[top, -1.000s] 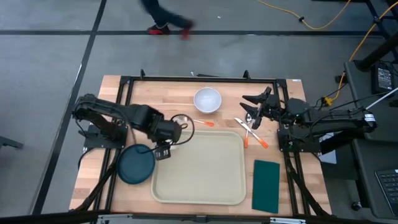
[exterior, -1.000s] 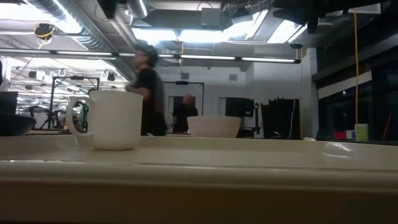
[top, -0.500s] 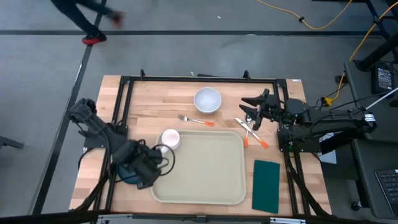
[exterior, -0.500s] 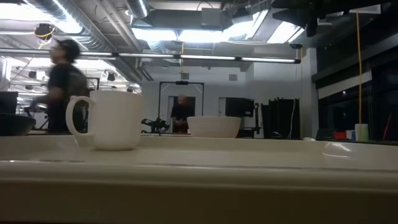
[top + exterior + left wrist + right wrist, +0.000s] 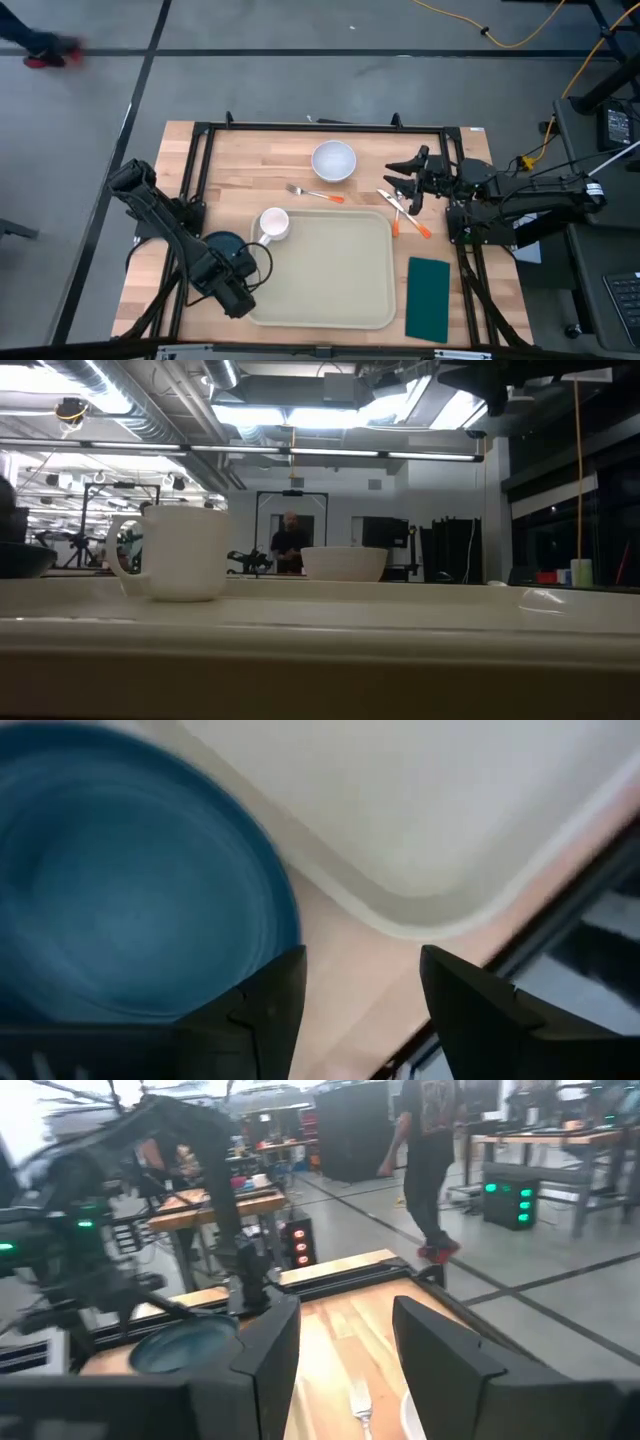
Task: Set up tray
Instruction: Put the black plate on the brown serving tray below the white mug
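Lying near the front edge of the worktop [image 5: 210,160], the tray [image 5: 330,270] sits a little right of centre, its long sides running 9 to 3 o'clock, its inside bare but for a mug. The left pincer [image 5: 235,297] hangs beside the tray's 8 o'clock corner, fingers [image 5: 270,1005] apart with bare wood showing between them in the left wrist view. A plate [image 5: 222,246] lies just beside the tray's left rim, partly under that arm. The mug [image 5: 272,224] stands in the tray's 10 o'clock corner, touching or nearly touching the rim; I cannot tell which. At 12 o'clock from the tray, a fork [image 5: 315,194] lies on open wood, and a bowl [image 5: 333,160] sits beyond it, well apart from the rim. More cutlery [image 5: 405,208] lies off the 1 o'clock corner, just under the right pincer [image 5: 407,178], whose fingers are spread. A napkin [image 5: 429,297] lies at 4 o'clock, near the right rim but not touching. Wood stays free along the far edge on either side of the bowl.
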Motion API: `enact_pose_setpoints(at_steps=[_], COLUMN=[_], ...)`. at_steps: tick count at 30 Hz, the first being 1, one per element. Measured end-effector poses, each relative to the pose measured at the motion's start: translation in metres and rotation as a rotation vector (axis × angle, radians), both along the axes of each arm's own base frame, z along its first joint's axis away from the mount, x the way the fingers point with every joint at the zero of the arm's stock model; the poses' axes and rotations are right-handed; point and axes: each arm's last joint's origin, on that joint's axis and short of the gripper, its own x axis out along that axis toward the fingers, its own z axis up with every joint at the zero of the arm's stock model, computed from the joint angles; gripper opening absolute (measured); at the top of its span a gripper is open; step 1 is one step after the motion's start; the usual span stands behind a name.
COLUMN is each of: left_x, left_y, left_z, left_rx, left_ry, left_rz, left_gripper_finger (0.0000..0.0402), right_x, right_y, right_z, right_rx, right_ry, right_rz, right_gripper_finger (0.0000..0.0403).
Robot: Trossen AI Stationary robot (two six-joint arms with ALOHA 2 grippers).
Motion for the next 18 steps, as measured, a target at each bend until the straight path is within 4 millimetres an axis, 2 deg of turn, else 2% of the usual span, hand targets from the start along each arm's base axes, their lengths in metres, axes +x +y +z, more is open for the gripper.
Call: enact_pose_setpoints(at_steps=[9, 18], left_x=[-0.006, -0.017], left_y=[0.003, 0.004], left_z=[-0.021, -0.044], left_rx=[0.003, 0.024], left_ry=[0.028, 0.057], left_rz=[0.076, 0.105], left_gripper_finger=[0.0192, 0.0192], right_x=[0.000, 0.001], right_y=[0.003, 0.003], right_z=[-0.001, -0.001], right_rx=[-0.003, 0.005], right_ry=[0.010, 0.008], right_rz=[0.091, 0.102], right_gripper_finger=[0.0169, 0.0169])
